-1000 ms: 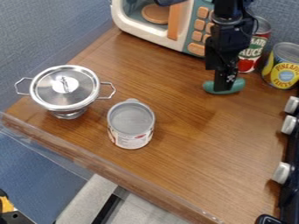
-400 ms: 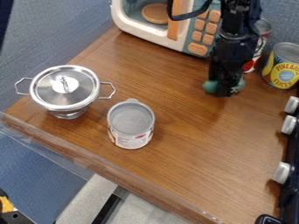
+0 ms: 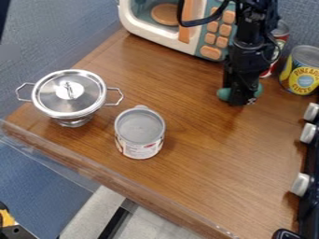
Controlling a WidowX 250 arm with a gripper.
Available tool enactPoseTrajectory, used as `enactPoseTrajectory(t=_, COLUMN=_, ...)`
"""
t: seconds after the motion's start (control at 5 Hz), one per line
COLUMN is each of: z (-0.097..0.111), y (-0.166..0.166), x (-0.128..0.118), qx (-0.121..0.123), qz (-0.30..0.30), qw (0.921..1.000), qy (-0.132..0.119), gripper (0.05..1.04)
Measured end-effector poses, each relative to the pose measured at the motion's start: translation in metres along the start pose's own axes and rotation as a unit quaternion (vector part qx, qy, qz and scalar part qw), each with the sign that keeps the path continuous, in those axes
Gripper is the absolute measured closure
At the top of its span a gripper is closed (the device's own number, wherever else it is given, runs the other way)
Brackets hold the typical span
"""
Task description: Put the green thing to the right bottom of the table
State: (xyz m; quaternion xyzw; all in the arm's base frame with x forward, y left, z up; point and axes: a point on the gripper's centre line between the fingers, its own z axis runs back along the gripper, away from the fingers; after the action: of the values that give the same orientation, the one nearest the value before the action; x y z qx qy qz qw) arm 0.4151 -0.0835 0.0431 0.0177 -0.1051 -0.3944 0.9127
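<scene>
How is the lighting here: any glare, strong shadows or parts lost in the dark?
Camera view: bright highlights on the steel pot lid; a soft shadow on the table beside the grey-topped can; the black gripper reads as one dark shape, its details hard to separate.

Blue textured wall (image 3: 44, 28) behind

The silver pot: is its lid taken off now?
No, the lid sits on top of the pot.
</scene>
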Motion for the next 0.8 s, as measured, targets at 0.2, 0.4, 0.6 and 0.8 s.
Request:
enactPoseTrajectory(t=0.2, z=0.015, y=-0.010, x=-0.008, qx=0.024, qz=0.030, qw=0.9992, qy=0.007, gripper=0.652)
enactPoseTrajectory(t=0.4, z=0.051, y=-0.020, x=-0.018, qx=0.042, qz=0.083, qw=0.9954, qy=-0.022, gripper=0.652)
enactPoseTrajectory(t=0.6, z=0.070, y=-0.039, x=-0.038, qx=0.034, qz=0.162, qw=0.9857, qy=-0.030, gripper=0.652)
enactPoseTrajectory(t=0.8, z=0.071, y=-0.071, x=-0.061, qx=0.017, qz=0.272, qw=0.9616, qy=-0.030, gripper=0.652)
